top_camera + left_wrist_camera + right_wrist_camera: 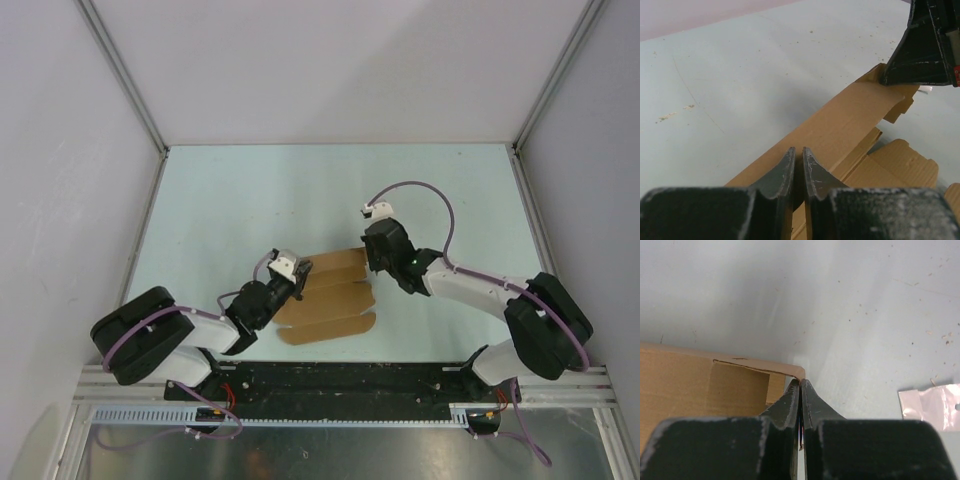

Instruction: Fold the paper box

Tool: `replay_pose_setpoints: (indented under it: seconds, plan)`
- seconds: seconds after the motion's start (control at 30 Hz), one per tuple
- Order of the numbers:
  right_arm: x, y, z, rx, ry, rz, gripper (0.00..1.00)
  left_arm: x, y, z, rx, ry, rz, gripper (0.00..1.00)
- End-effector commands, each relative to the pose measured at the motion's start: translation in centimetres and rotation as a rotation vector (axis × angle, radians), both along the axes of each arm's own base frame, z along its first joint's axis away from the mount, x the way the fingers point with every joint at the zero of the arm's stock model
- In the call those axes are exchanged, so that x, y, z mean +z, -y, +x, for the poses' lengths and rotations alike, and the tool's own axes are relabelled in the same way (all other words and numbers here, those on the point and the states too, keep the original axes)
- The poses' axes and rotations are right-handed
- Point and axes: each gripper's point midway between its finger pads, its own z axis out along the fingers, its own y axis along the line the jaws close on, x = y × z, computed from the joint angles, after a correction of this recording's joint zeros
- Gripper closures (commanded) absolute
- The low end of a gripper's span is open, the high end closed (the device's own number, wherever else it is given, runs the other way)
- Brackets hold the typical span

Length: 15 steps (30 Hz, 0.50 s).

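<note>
Both grippers were pinched almost closed on the paper box (pixel 330 300). The left gripper (pixel 798 150) seemingly held one end of a lifted long panel, and the right gripper (pixel 800 382) nipped its far corner. The rest of the sheet lay flat on the table (pixel 250 190), so most folds looked undone.

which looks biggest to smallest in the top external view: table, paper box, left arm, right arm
1. table
2. left arm and right arm: about alike, so not ranked; both sit nearer the camera
3. paper box
</note>
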Motion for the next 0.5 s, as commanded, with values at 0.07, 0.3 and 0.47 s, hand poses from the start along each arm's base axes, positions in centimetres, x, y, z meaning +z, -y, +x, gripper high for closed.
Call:
replay_pose_setpoints:
  seconds: [0.07, 0.3, 0.47]
  plan:
    - [2.1, -2.0, 2.1, 0.092, 0.059, 0.024, 1.00, -0.4, -0.7, 0.3, 0.035, 0.014, 0.031, 0.85]
    - [3.2, -3.4, 3.8, 0.164, 0.096, 0.051, 1.00, -0.3, -1.2, 0.4, 0.051, 0.034, 0.052, 0.85]
    - [3.7, -4.7, 4.8, 0.235, 0.090, 0.066, 0.99, -0.1, -1.4, 0.4, 0.060, 0.044, 0.056, 0.85]
